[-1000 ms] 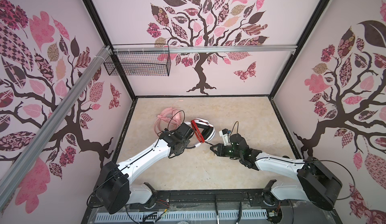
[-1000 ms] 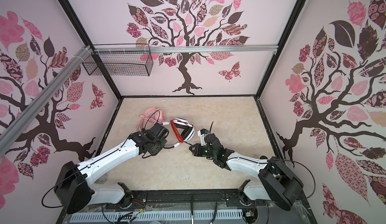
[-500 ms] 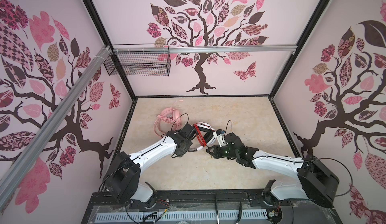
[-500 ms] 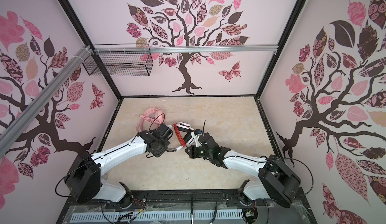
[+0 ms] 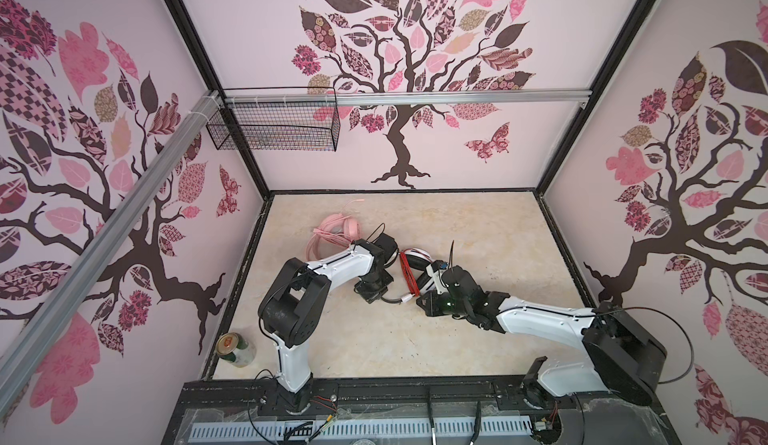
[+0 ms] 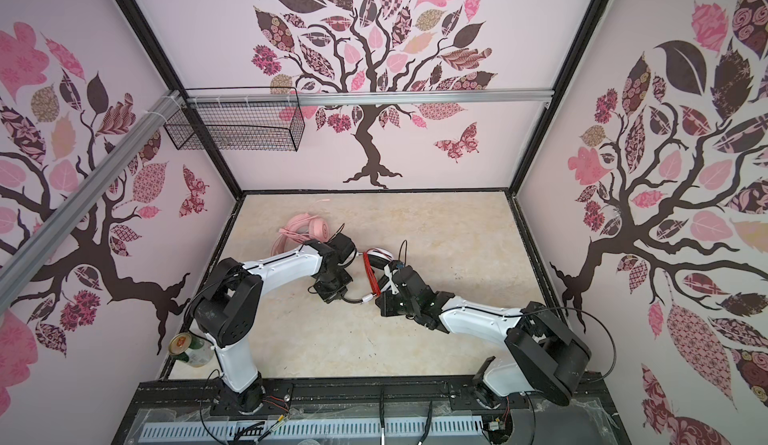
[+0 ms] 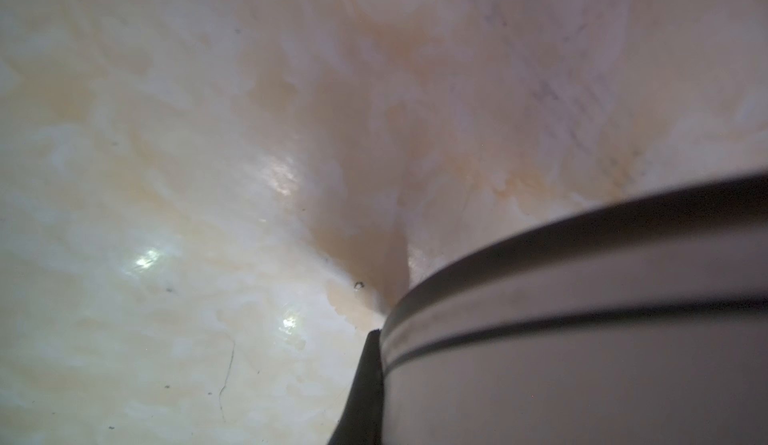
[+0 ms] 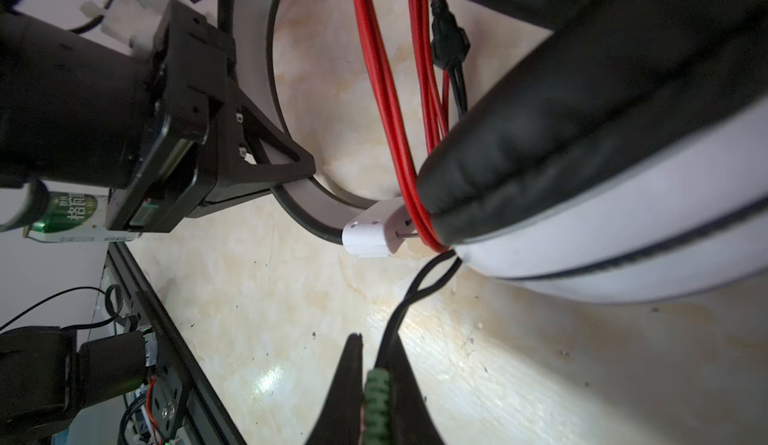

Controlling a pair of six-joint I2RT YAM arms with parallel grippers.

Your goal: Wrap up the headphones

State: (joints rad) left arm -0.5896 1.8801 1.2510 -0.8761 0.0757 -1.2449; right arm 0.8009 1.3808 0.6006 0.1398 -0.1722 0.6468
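The right gripper [image 8: 374,341] is pinched closed on the thin black lead [image 8: 415,289], the free tail of the cable, close to where it leaves the red coil [image 8: 386,102] already wound between the ear cups [image 8: 582,152]. The left gripper [image 8: 291,177] is clamped on the headband [image 8: 253,27] of the white-and-black headphones [image 5: 415,256], which lie mid-table between the two arms. The pink headphones [image 5: 336,231], cable bundled, sit behind the left arm toward the back wall.

The step in hand looks like finishing the wrap by tucking in the tail. To do it well, the right gripper should carry the lead round in the same sense as the coil. Light tension should stop the red turns sliding off over a cup. The left gripper serves best as a steady anchor on the band. The tail is short, so a hard pull may drag the headset across the table [image 5: 478,231] or loosen the coil.
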